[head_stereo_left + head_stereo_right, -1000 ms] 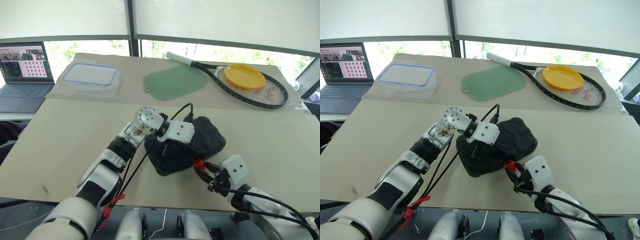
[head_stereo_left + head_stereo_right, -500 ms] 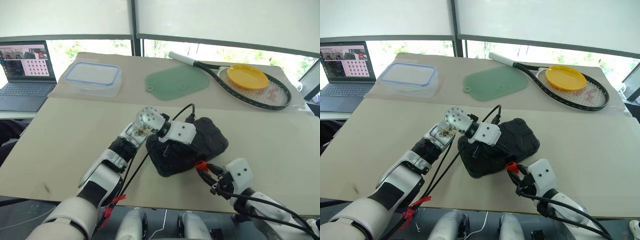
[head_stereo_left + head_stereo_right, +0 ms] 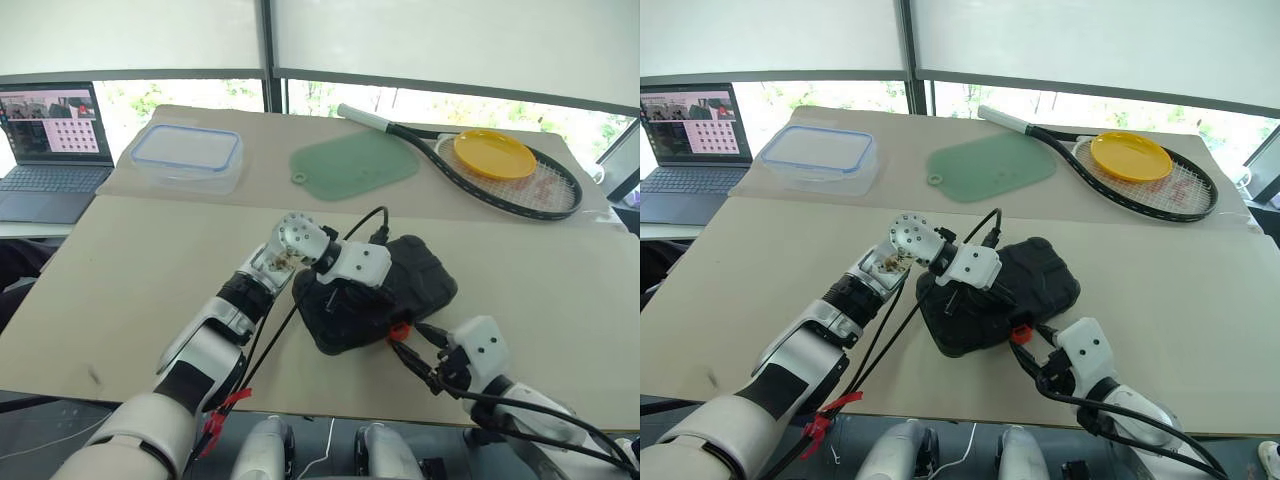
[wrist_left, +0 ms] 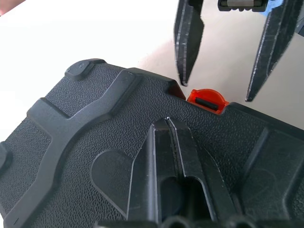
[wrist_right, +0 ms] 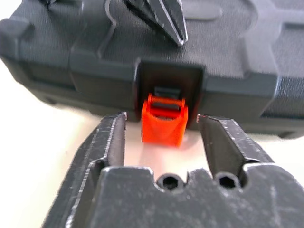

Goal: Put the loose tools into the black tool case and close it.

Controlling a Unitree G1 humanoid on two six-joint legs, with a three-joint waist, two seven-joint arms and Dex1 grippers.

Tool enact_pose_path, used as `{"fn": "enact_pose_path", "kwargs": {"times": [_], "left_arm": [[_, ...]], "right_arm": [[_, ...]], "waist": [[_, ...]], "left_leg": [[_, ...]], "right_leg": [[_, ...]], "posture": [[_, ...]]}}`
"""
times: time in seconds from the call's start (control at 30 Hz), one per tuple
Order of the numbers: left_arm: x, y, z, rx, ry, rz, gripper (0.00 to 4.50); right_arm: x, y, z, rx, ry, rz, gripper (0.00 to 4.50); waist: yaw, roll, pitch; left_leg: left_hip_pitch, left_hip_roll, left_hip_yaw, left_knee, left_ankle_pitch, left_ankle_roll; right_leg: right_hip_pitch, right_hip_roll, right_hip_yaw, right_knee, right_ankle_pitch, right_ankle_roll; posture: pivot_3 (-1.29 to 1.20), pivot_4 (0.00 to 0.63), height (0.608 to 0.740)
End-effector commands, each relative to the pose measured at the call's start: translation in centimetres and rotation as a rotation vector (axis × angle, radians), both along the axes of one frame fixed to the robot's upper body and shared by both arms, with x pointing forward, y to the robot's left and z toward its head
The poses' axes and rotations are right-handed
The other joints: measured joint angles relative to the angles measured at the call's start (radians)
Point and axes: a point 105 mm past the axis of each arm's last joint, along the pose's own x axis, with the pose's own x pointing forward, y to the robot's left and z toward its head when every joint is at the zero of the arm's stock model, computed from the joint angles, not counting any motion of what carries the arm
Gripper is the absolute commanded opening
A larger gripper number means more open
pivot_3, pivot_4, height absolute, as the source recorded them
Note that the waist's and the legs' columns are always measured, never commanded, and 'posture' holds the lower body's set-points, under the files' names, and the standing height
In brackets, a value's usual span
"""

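Right wrist view: I'm straddling the orange latch (image 5: 163,119) with the right gripper (image 5: 162,130) open and empty, preparing to snap the black tool case (image 5: 228,66) shut while the closed left gripper (image 4: 173,156) is pressing its lid.

The tan table (image 3: 140,260) carries a closed black tool case (image 3: 420,275), food box (image 3: 185,158), mat (image 3: 355,163) and racket (image 3: 500,175).

Bystanders on a tan worktop (image 3: 140,270), under shaded windows.
A clear blue-rimmed food box (image 3: 185,158) sits at the far left, a green cutting mat (image 3: 355,163) beside it toward the middle; a black tennis racket (image 3: 480,165) lies at the far right with a yellow plate (image 3: 493,153) resting on its strings. An open laptop (image 3: 45,150) stands off the worktop's left edge, screen lit.
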Motion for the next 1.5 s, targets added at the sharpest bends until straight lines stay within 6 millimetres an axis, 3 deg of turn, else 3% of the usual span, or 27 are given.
{"fn": "enact_pose_path", "kwargs": {"times": [0.03, 0.1, 0.3, 0.57, 0.7, 0.83, 1.1, 1.5], "left_arm": [[-0.1, 0.8, -2.5, 0.108, 0.026, 0.015, 0.00], [-0.2, 0.9, -2.5, 0.107, 0.027, 0.014, 0.00], [-0.3, 0.8, -2.5, 0.106, 0.027, 0.011, 0.00], [-0.4, 0.8, -2.4, 0.111, 0.026, 0.006, 0.00], [-0.4, 0.8, -2.4, 0.114, 0.027, 0.003, 0.00], [-0.5, 0.8, -2.3, 0.115, 0.026, -0.001, 0.00], [-0.6, 0.5, -2.3, 0.113, 0.027, -0.007, 0.00], [-0.9, 0.6, -2.9, 0.129, 0.029, -0.021, 0.00]], "right_arm": [[-0.7, -1.0, 1.3, -0.017, -0.025, 0.006, 2.48], [-1.1, -1.0, 0.8, -0.013, 0.009, 0.017, 2.01], [-1.2, 0.5, -1.3, -0.012, 0.073, 0.080, 0.02], [1.0, 1.9, -2.9, -0.042, 0.079, 0.097, 0.02], [2.2, 1.7, -2.9, -0.060, 0.050, 0.058, 0.02], [3.6, 1.4, -1.4, -0.057, -0.044, 0.016, 0.02], [3.9, 2.2, 1.8, 0.041, -0.180, 0.026, 0.02], [3.6, 2.3, 2.6, 0.036, -0.209, 0.037, 0.02]], "waist": [[0.000, 0.000, 0.000], [-0.001, 0.000, 0.000], [-0.002, 0.001, -0.001], [-0.001, 0.001, -0.001], [-0.005, 0.000, -0.002], [-0.009, 0.000, -0.002], [-0.021, 0.001, -0.002], [-0.021, 0.001, -0.001]], "left_leg": [[0.000, 0.000, 0.000, 0.000, 0.000, 0.000], [0.000, 0.000, 0.000, 0.000, 0.000, 0.000], [0.001, 0.000, 0.000, 0.000, 0.000, 0.000], [0.000, 0.000, 0.000, 0.000, 0.000, 0.000], [0.001, 0.000, 0.000, 0.000, 0.000, 0.000], [0.001, 0.000, 0.000, 0.000, 0.000, 0.000], [0.001, 0.001, 0.000, 0.001, 0.000, -0.001], [0.000, 0.000, 0.000, 0.000, 0.000, -0.001]], "right_leg": [[0.000, 0.000, 0.000, 0.000, 0.000, 0.000], [0.000, 0.000, 0.000, 0.000, 0.000, 0.000], [0.000, 0.000, 0.000, 0.000, 0.000, 0.000], [0.000, 0.000, 0.000, 0.000, 0.000, -0.001], [0.000, 0.001, 0.000, 0.001, 0.000, -0.001], [0.000, 0.000, 0.000, 0.001, 0.000, -0.001], [0.000, 0.001, 0.000, 0.002, 0.000, -0.001], [-0.001, 0.001, 0.000, 0.002, 0.000, -0.001]], "posture": [[0.00, 0.150, 0.738], [0.00, 0.150, 0.738], [0.00, 0.150, 0.738], [0.00, 0.150, 0.738], [0.00, 0.150, 0.738], [0.00, 0.150, 0.738], [0.00, 0.150, 0.738], [0.00, 0.150, 0.738]]}}
